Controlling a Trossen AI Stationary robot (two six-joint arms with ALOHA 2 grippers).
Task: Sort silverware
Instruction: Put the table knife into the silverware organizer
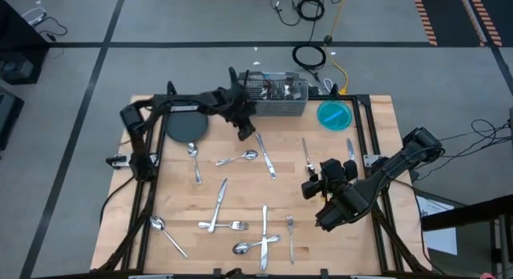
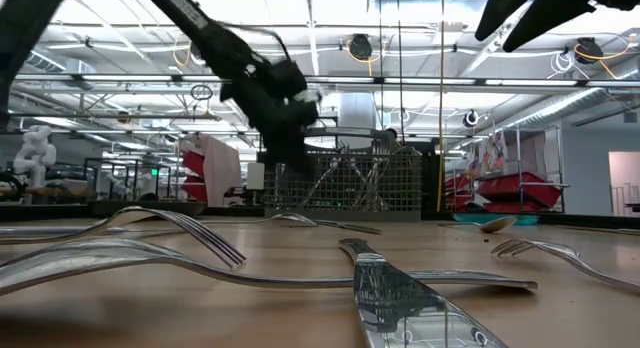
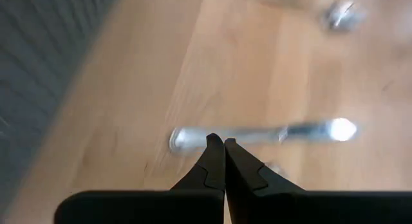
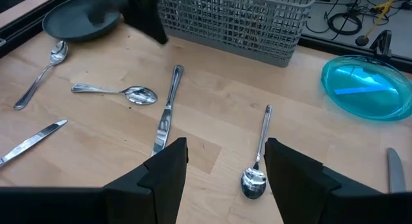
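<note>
Left gripper point(image 1: 243, 135) hangs fully closed and empty just above the handle end of a table knife point(image 1: 265, 155), beside the wire-mesh caddy point(image 1: 276, 96) at twelve o'clock on the table point(image 1: 377, 119). Right gripper point(image 1: 314, 186), at four o'clock, stands partly open with nothing between its fingers, over a spoon point(image 4: 259, 154). Silverware point(image 1: 240, 224) lies scattered across the wood. Dark plate point(image 1: 186, 127) sits at eleven o'clock, blue bowl point(image 1: 334, 115) at one o'clock.
</note>
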